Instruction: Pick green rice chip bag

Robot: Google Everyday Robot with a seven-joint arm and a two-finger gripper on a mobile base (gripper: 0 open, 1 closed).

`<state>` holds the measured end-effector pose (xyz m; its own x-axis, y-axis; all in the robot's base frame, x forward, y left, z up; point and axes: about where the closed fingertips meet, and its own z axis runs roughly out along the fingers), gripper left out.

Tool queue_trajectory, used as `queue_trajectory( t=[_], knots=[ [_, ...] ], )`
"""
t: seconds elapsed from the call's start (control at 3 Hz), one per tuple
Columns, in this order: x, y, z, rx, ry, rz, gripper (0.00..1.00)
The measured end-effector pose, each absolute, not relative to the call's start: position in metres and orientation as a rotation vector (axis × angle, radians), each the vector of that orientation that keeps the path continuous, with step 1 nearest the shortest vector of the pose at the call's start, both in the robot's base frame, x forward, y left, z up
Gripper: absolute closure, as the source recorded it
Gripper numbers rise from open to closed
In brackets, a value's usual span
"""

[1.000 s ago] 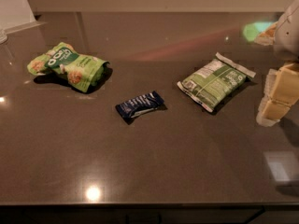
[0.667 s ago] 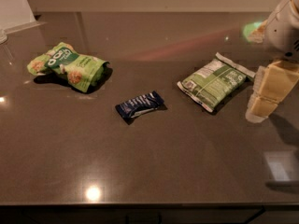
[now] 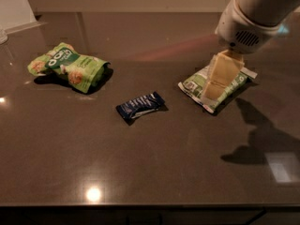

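Observation:
The green rice chip bag (image 3: 67, 66) is bright lime green with a dark green label and pale round rice cakes pictured on it. It lies on the dark table at the left. My gripper (image 3: 216, 81) hangs from the white arm at the upper right, in front of the darker green flat packet (image 3: 213, 86), far to the right of the bag. Its pale fingers point down.
A small dark blue wrapper (image 3: 140, 107) lies in the middle of the dark glossy table (image 3: 154, 163). The table's front edge runs along the bottom. A pale wall or board (image 3: 14, 6) stands at the far left corner.
The arm has swung leftward from the right edge, and the gripper now sits over the darker green flat packet. The objects on the table have not moved.

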<state>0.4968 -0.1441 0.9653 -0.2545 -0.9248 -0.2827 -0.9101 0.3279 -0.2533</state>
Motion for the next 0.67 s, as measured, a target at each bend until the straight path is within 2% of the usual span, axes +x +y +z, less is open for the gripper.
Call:
queue_trajectory(
  t=[0.67],
  knots=[
    [0.565,-0.073,0.941,-1.570,2.151,0.125,0.00]
  ],
)
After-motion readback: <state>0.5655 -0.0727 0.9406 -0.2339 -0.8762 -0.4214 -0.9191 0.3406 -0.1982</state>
